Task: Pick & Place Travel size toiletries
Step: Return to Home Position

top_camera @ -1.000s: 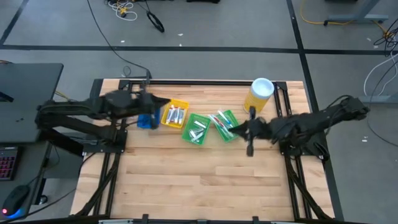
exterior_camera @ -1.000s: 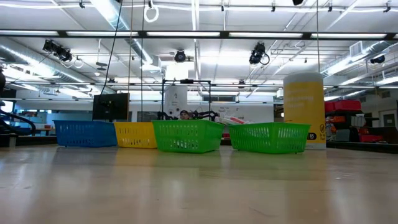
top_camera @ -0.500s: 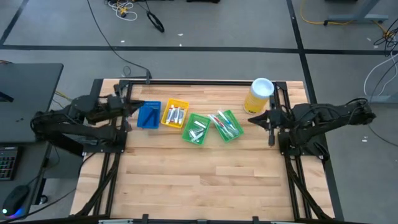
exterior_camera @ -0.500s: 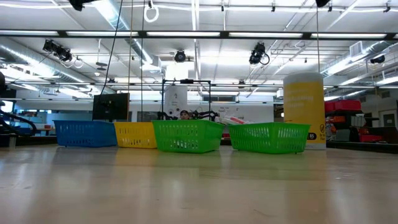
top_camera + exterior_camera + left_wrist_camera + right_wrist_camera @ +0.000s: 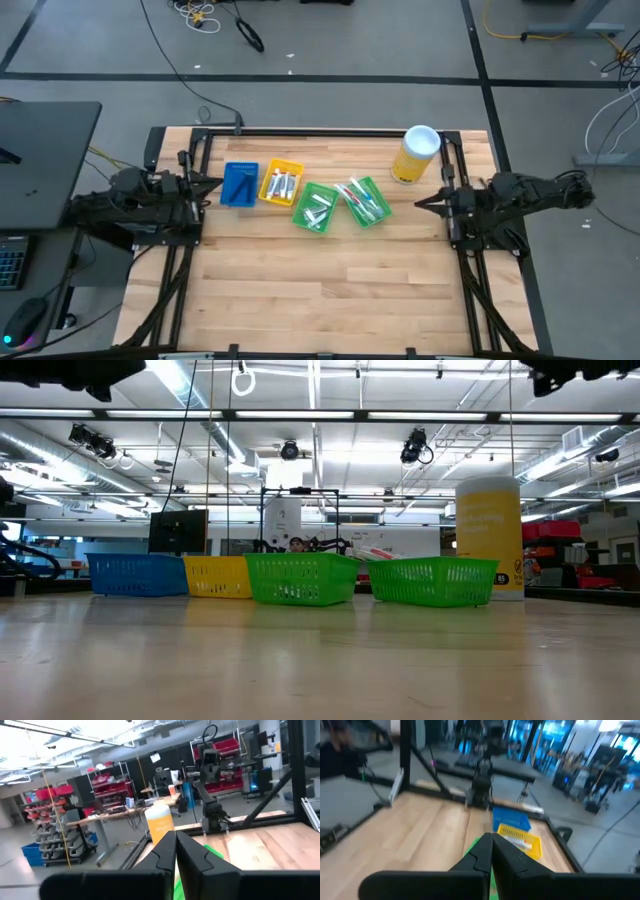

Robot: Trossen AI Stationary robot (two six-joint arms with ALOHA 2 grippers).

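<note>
I'm working in a robotics workshop: racks (image 5: 52, 822) of red bins, workbenches (image 5: 107, 815), strip lights (image 5: 178, 378) under an open ceiling, cables (image 5: 160, 50) across a grey floor (image 5: 350, 50).

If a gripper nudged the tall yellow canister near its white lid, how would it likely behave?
The yellow canister stands upright, much taller than the green bin beside it, so a high push would probably tip it rather than slide it. Its round body suggests it would roll once down. Its weight cannot be judged.
</note>
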